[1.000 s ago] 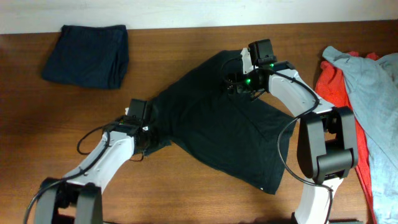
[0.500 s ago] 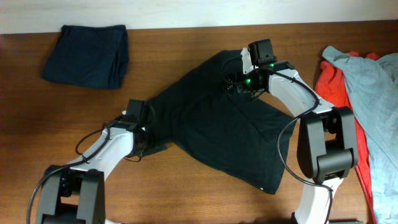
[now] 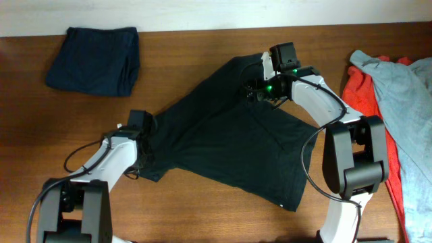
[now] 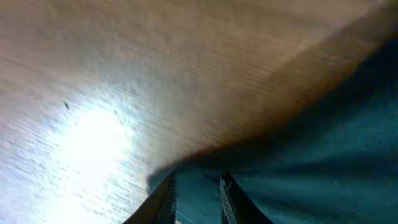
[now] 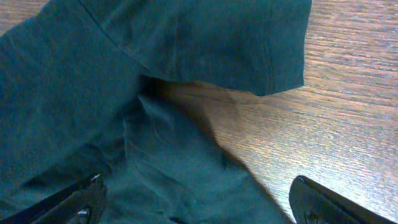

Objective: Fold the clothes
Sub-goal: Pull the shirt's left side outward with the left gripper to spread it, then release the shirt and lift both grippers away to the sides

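The black T-shirt (image 3: 229,142) lies spread slantwise across the middle of the table, with a small white mark (image 3: 282,204) near its lower right hem. My left gripper (image 3: 143,145) is at the shirt's left edge. In the left wrist view the left gripper (image 4: 198,193) has its fingers a little apart, with dark cloth (image 4: 311,162) in the gap and bare wood beyond. My right gripper (image 3: 255,91) hovers over the shirt's upper part near a sleeve (image 5: 236,43). Seen from its wrist, the right gripper (image 5: 199,211) stands wide open with cloth beneath.
A folded navy garment (image 3: 94,59) lies at the back left. A red garment (image 3: 364,91) and a pale grey-blue one (image 3: 405,101) are heaped at the right edge. Wooden tabletop (image 3: 196,47) shows around the shirt.
My left gripper has moved left and toward the front, dragging the shirt's left edge with it, and its jaws have parted slightly. The right arm has not moved.
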Controlling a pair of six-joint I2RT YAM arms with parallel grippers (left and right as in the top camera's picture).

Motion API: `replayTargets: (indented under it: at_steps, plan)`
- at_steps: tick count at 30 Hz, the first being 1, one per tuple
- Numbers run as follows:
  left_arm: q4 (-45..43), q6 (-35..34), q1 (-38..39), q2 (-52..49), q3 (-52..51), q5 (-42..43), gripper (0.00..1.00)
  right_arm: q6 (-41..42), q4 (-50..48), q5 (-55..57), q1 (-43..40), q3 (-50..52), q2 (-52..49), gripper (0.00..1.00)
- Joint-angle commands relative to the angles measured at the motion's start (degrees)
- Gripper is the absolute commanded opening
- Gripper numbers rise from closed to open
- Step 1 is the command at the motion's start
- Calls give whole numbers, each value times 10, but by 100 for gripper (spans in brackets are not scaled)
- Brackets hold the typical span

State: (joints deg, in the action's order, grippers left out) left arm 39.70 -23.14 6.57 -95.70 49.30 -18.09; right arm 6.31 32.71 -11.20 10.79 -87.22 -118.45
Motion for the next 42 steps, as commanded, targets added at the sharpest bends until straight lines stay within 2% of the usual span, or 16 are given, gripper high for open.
replayTargets:
  at_steps: [1, 5, 8, 11, 14, 17, 22, 24, 27, 32, 34, 42]
  plan:
    - [1, 40, -3, -7, 56, -18, 28, 6, 3, 9, -3, -9, 14, 99]
    - [26, 44, -2, -3, 157, 4, 36, 6, 37, 9, -4, -9, 14, 99]
    - [22, 47, 0, -3, 234, 67, 43, -17, 60, 9, -4, -9, 17, 99]
    - [-36, 54, 0, -3, 254, 152, 43, -29, 87, 10, -6, -9, 17, 99]
    - [-130, 146, 0, -14, 254, 291, 42, -28, 117, 9, -21, -12, 21, 99]
    - [-197, 166, 1, -32, 254, 344, 41, -4, 152, 9, -56, -28, 33, 99]
    - [-284, 167, 28, -95, 254, 351, 41, 4, 215, 9, -130, -61, 40, 99]
    - [-314, 178, 46, -124, 254, 351, 36, 4, 229, 9, -152, -61, 40, 98]
    - [-347, 202, 70, -161, 255, 325, 35, 4, 241, 9, -174, -61, 40, 98]
    - [-327, 205, 79, -181, 255, 163, 35, 4, 239, 9, -196, -61, 40, 99]
    - [-318, 233, 78, -181, 255, 152, 35, 4, 239, 9, -195, -61, 40, 99]
    - [-252, 233, 75, -191, 254, 131, 35, 4, 239, 9, -195, -61, 40, 99]
